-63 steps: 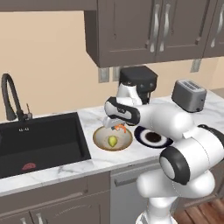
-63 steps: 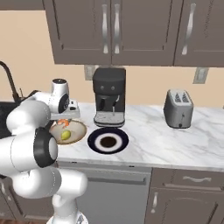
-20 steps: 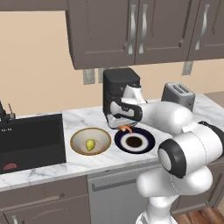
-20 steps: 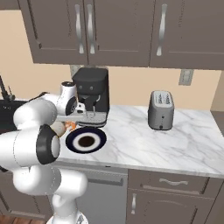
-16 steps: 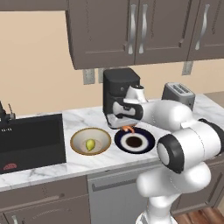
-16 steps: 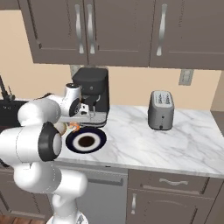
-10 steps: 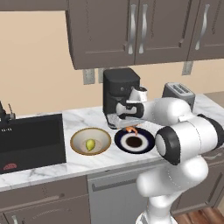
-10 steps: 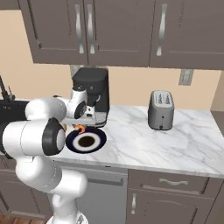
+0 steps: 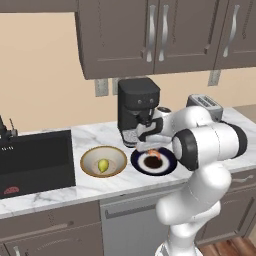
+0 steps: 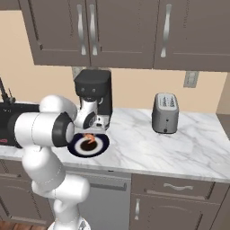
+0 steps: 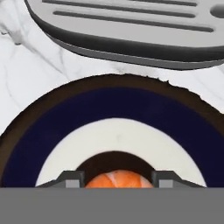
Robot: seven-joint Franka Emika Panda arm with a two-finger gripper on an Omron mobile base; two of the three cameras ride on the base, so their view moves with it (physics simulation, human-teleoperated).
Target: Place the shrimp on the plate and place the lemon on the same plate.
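Observation:
The shrimp [image 11: 116, 179], a small curled orange piece, sits between my two dark fingertips [image 11: 72, 178] in the hand view. My gripper [image 9: 152, 148] is shut on it and hovers just over the plate's dark centre. The plate [image 9: 170, 162] has a wide navy-black rim [image 11: 131, 105] and lies on the marble counter in front of the coffee machine. From the right base view, the shrimp [image 10: 90, 136] hangs over the plate [image 10: 102, 144] under the gripper [image 10: 90, 134]. The yellow-green lemon [image 9: 103, 165] lies in a tan-rimmed bowl [image 9: 90, 162] left of the plate.
A black coffee machine [image 9: 137, 107] stands right behind the plate, its grey drip tray [image 11: 131, 26] close to the rim. A silver toaster [image 10: 165, 112] is further right on the counter. The dark sink [image 9: 35, 160] lies to the left of the bowl.
My gripper has sunk a little lower over the plate's centre with the shrimp still in it, and the arm's elbow has swung. The lemon and bowl stay put.

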